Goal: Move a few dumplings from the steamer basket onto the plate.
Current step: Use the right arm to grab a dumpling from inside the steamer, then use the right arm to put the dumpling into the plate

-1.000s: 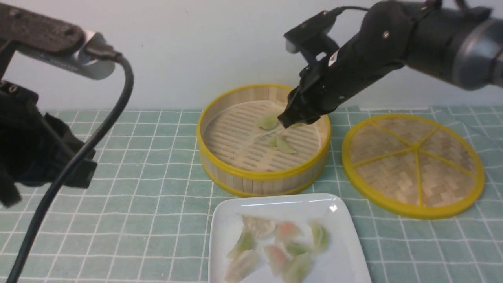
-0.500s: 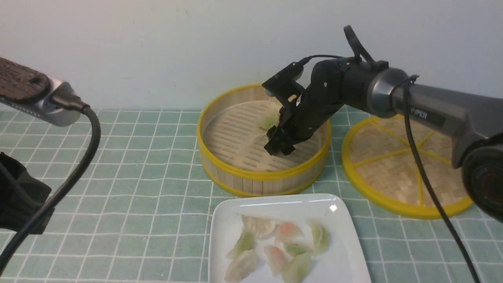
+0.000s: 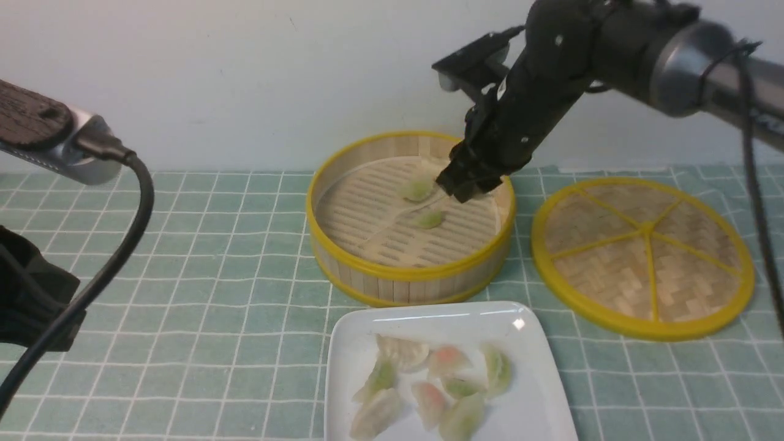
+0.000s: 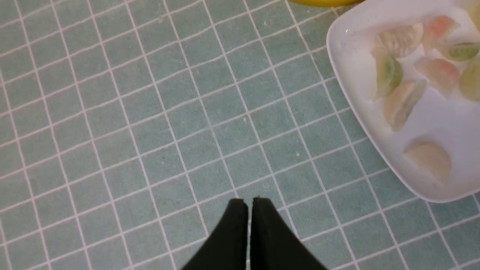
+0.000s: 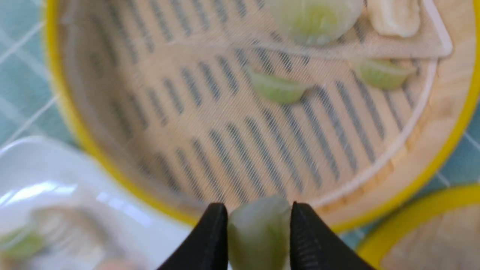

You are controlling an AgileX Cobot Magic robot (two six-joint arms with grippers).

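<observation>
Dumplings, held: one, pale with a green tint (image 5: 258, 232), wedged between the two black tips of the right jaws, which are clamped on its sides. Its body fills the gap and bulges past the tips.
Right arm (image 3: 551, 79): reaches in from the right, its jaws raised over the far right part of the steamer basket (image 3: 410, 278), clear of the slatted floor.
Dumplings, in basket: two green ones show from the front, one (image 3: 418, 188) just beside the jaws, one (image 3: 429, 219) nearer the middle. The right wrist view adds a third green one (image 5: 382, 71) and a pale one (image 5: 393, 17) by the wall.
Dumplings, on plate: a cluster (image 3: 429, 383) of pale, green and pink pieces on the white plate (image 3: 429, 315), in front of the basket.
Lid (image 3: 643, 257): flat on the table, right of the basket.
Left jaws: pressed together, empty, over the green checked cloth (image 4: 150, 112) beside the plate.
</observation>
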